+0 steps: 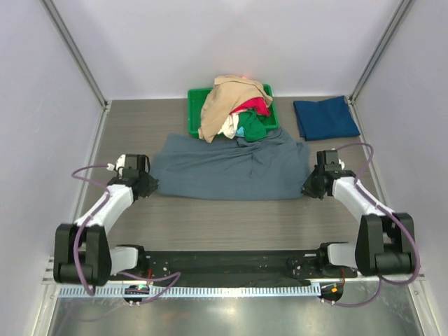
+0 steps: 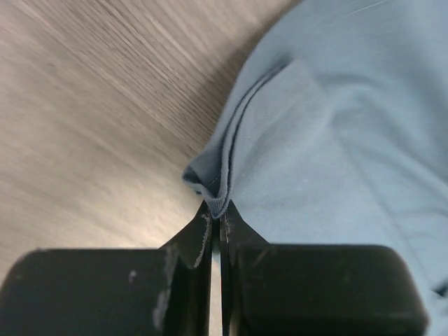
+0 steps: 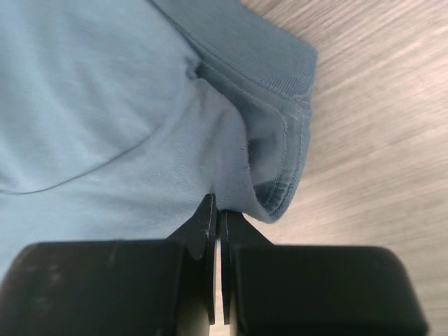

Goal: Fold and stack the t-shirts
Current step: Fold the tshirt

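Overhead view. Slate grey-blue t-shirt [image 1: 231, 168], spread crosswise on the wood-grain table [image 1: 231, 227], its far edge touching the green bin [image 1: 198, 94]. Left gripper [image 1: 149, 184] at the shirt's left end, right gripper [image 1: 310, 184] at its right end. Bin holds a loose heap: tan tee [image 1: 227, 98] on top, red tee [image 1: 255, 105], green tee [image 1: 253, 127] and white tee [image 1: 227, 129] below it. Navy tee [image 1: 325, 117], folded flat, lies far right, apart from the rest.

Left wrist view. Fingers closed to a hairline, bunched hem edge [image 2: 213, 185] pinched at their tips.

Right wrist view. Fingers likewise pressed together, nipping cloth just beside a stitched hem fold [image 3: 287, 154].

Step, by judgement: before the first fold of the slate shirt, both ends gripped. Next move calls for both arms to lift together and carry the cloth over evenly, so neither pinch slips.
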Motion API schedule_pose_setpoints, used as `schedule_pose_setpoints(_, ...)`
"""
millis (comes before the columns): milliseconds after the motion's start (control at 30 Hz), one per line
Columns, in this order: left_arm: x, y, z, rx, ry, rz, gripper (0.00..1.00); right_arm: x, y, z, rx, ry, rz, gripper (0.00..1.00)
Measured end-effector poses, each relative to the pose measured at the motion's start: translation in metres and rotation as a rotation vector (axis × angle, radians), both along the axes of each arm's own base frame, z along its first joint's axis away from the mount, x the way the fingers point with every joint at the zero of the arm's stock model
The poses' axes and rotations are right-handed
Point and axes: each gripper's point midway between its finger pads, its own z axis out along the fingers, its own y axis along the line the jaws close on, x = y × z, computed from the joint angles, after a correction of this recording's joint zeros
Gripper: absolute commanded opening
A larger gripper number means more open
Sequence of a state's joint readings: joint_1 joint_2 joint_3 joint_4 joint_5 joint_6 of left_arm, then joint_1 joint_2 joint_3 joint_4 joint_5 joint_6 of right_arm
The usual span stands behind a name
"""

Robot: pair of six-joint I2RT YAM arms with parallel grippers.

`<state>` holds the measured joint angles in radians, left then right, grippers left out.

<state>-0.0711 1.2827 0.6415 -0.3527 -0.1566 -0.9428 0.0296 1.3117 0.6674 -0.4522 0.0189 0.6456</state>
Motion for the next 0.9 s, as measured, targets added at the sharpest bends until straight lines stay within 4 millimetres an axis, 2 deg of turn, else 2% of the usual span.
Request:
schedule_pose_setpoints(100, -0.007, 0.006, 0.028, -0.008, -0.067, 0.022, 0.00, -0.002, -0.001, 0.023, 0.008, -0.056, -0.008, 0.01)
schedule_pose_setpoints(233, -0.020, 0.016, 0.057, -0.012, -0.131, 0.054, 0.00, 0.000, -0.002, 0.062, 0.026, -0.150, -0.019, 0.01)
schedule_pose_setpoints(400, -0.041, 0.018, 0.075, -0.036, -0.151, 0.078, 0.00, 0.000, -0.004, 0.106, 0.036, -0.240, -0.026, 0.01)
schedule_pose_setpoints(633, -0.074, 0.018, 0.096, -0.060, -0.193, 0.109, 0.00, -0.031, -0.001, 0.121, 0.066, -0.271, -0.049, 0.01)
schedule_pose_setpoints(733, -0.091, 0.018, 0.101, -0.073, -0.211, 0.130, 0.01, -0.048, 0.003, 0.119, 0.093, -0.275, -0.060, 0.01)
schedule_pose_setpoints(900, -0.115, 0.017, 0.106, -0.104, -0.230, 0.168, 0.09, -0.073, 0.008, 0.111, 0.131, -0.250, -0.075, 0.01)
